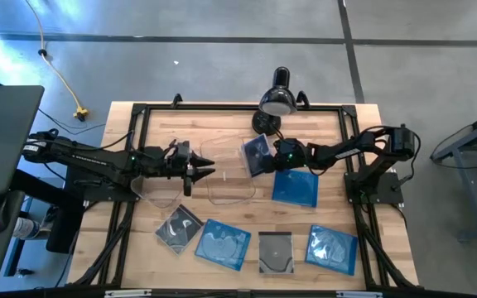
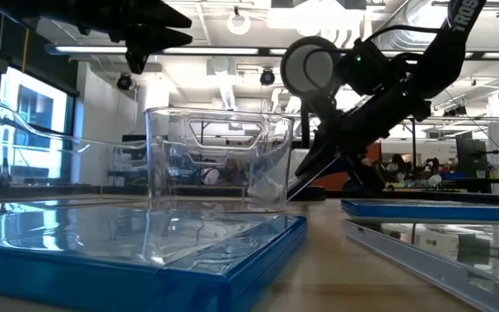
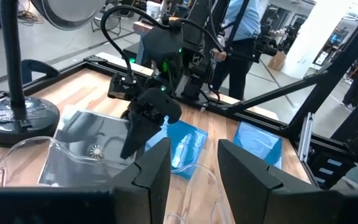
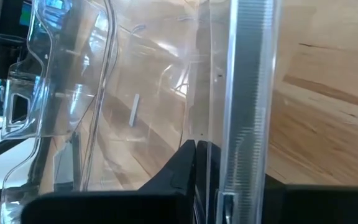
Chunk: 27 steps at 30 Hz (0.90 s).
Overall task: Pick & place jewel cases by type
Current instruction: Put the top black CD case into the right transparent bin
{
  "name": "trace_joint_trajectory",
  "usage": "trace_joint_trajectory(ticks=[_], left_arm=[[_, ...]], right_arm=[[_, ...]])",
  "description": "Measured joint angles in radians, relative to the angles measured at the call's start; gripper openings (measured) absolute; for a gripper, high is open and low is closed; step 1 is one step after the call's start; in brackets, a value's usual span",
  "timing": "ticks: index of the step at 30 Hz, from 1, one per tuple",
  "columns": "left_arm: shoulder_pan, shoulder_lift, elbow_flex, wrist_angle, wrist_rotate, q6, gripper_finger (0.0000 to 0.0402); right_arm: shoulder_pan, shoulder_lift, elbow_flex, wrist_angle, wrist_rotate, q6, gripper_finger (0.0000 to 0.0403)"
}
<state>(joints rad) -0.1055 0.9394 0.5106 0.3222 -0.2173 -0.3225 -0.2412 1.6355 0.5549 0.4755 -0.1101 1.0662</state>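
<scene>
My right gripper [image 1: 270, 156] reaches in from the table's right and is shut on a dark grey jewel case with a clear cover [image 1: 255, 154], tilted at the right wall of the middle clear bin [image 1: 230, 175]. My left gripper [image 1: 201, 170] hangs open in the air between that bin and the left clear bin [image 1: 157, 189], touching nothing. Flat on the table lie a blue case [image 1: 295, 186] beside the right arm and, along the near side, a dark case [image 1: 179, 225], a blue one [image 1: 222, 242], a dark one [image 1: 276, 251] and a blue one [image 1: 331, 248]. My right gripper pinches the held jewel case [image 3: 89, 149] between its two fingers at one edge [image 4: 213, 143]. The fingers [image 3: 135, 127] slant down at it from the table's right. The case is tilted, and its lower part is outside the bin [image 2: 271, 180]. Whether it touches the bin wall I cannot tell.
A black desk lamp [image 1: 277, 99] stands on its round base [image 3: 14, 115] at the far edge, close behind the right gripper. A black frame [image 1: 139, 112] runs round the wooden table top. People stand in the room beyond the table [image 3: 241, 25].
</scene>
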Motion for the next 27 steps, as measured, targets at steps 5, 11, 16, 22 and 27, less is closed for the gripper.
trace_joint_trajectory(ticks=[5, 11, 16, 22, 27], left_arm=[[0.000, 0.000, 0.000, -0.006, 0.000, 0.000, 0.0131], [0.000, 0.000, 0.000, -0.012, 0.000, 0.000, 0.0131], [0.000, 0.000, 0.000, -0.012, 0.000, 0.000, 0.0131], [0.000, 0.000, 0.000, -0.012, 0.000, 0.000, 0.0131], [0.000, 0.000, 0.000, -0.012, 0.000, 0.000, 0.0131]], right_arm=[[0.002, -0.042, -0.001, -0.042, 0.008, -0.005, 0.0021], [0.037, -0.141, -0.001, -0.157, 0.059, -0.013, 0.0015], [0.082, -0.237, -0.001, -0.249, 0.112, -0.003, 0.0015], [0.135, -0.353, -0.001, -0.300, 0.179, 0.020, 0.0015], [0.178, -0.417, -0.001, -0.293, 0.212, 0.058, 0.0014]])
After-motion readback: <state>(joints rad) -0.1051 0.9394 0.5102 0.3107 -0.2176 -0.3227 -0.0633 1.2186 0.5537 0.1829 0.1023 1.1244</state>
